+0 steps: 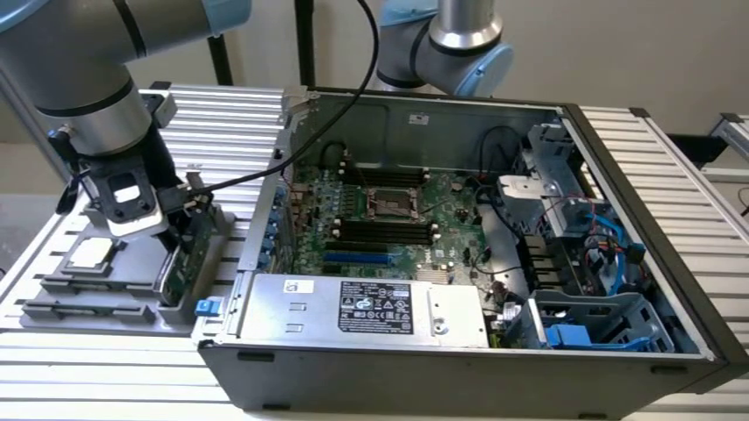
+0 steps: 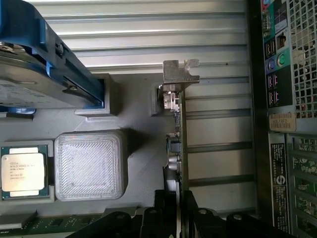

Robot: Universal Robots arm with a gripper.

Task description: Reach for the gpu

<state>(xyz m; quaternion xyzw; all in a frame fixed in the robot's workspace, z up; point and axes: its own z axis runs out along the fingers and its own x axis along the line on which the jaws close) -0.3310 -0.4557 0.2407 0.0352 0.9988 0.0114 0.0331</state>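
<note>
A black open-topped metal computer case (image 1: 468, 377) sits on the ribbed aluminium counter (image 1: 667, 175). Its green motherboard (image 1: 398, 219) is exposed, with a silver boxed power supply (image 1: 363, 307) along the near wall. Beside the case, toward the exterior view's left, a grey moulded tray (image 1: 70, 303) holds a small square silver processor chip (image 1: 91, 256) and a silver hard drive with blue side rails (image 2: 29, 84).

1. gpu (image 2: 181, 144): edge-on, upright in grey tray (image 2: 141, 148), silver end bracket.
2. gripper (image 2: 180, 215): fingers closed on the gpu's edge.
3. hard drive (image 2: 29, 84): blue rails.
4. processor chip (image 2: 22, 171): beside ribbed grey block (image 2: 89, 166).
</note>
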